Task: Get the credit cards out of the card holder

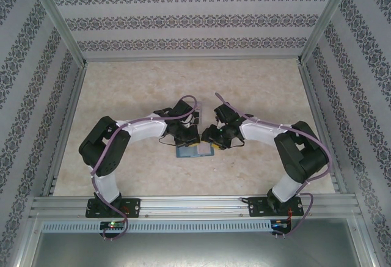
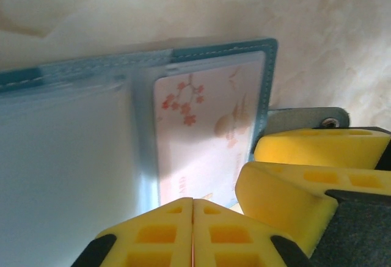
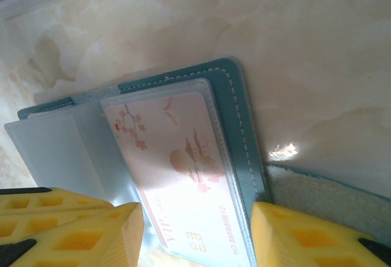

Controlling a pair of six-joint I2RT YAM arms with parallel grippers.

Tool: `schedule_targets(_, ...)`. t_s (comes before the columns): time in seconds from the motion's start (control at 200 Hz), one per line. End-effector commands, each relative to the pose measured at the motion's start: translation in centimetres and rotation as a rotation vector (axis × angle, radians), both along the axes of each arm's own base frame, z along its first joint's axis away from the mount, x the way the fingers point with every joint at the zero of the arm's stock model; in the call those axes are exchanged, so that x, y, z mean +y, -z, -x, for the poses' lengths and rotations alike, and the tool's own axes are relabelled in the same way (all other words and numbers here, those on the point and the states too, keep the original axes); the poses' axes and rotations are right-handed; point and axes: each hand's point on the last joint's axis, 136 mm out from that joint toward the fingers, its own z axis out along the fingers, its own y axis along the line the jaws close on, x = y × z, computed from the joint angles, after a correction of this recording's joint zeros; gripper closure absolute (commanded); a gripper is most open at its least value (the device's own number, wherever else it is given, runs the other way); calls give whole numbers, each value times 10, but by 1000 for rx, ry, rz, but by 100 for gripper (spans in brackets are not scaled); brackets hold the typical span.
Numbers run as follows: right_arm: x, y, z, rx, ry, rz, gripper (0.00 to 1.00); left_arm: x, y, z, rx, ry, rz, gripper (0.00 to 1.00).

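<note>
When looking down from the top cam, can spot the wallet (image 1: 194, 153) lying flat on the table (image 1: 122, 96), a bit nearer the front edge than the back and roughly midway across. Opened up like a book, teal cover down, clear sleeves (image 2: 67, 157) facing up.

Got one card (image 3: 174, 163) tucked inside the sleeve on the strap side: pale pink, blossoms and a pagoda in front of a round sun printed on it, plus some lettering near one end, too blurry to read properly. Sitting fully on the wallet, not pulled out yet. Strap (image 2: 305, 119) poking out past that same outer edge, metal snap (image 2: 330, 121) showing, resting on the table.

Left gripper (image 2: 193, 209) clenched tight, yellow fingers (image 2: 156, 233) pressed flat against each other, parked at the wallet's near edge around the fold between the two pages. Can't tell about anything thin pinched in there, tbh.

Right gripper (image 3: 197, 212) spread apart, straddling the lettered end of the card: one finger over the clear plastic beside the card, the other over the teal border next to the strap. Doesn't look clamped onto anything. Crowded right up beside the left gripper too, fingers nearly touching, going by the left wrist cam.
</note>
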Motion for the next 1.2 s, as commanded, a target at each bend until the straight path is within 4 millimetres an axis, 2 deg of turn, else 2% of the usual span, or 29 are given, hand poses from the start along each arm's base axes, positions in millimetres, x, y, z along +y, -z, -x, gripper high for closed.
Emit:
schedule_targets(0.0, 4, -24, -8, -62, 16, -48, 50, -22, -12, -10, -50, 17, 67, 96)
schedule_targets(0.14, -8, -33, -15, -88, 47, -48, 50, -23, -11, -10, -44, 26, 58, 98)
schedule_targets(0.51, -39, -35, -19, -99, 97, -12, 51, -10, 5, -6, -24, 51, -41, 98)
schedule_targets(0.789, -38, -33, -19, -87, 90, -18, 50, 0, 16, -4, -7, 71, -118, 98)
schedule_targets(1.194, -32, -32, -21, -78, 69, -32, 50, -3, 21, -2, 6, 77, -115, 91)
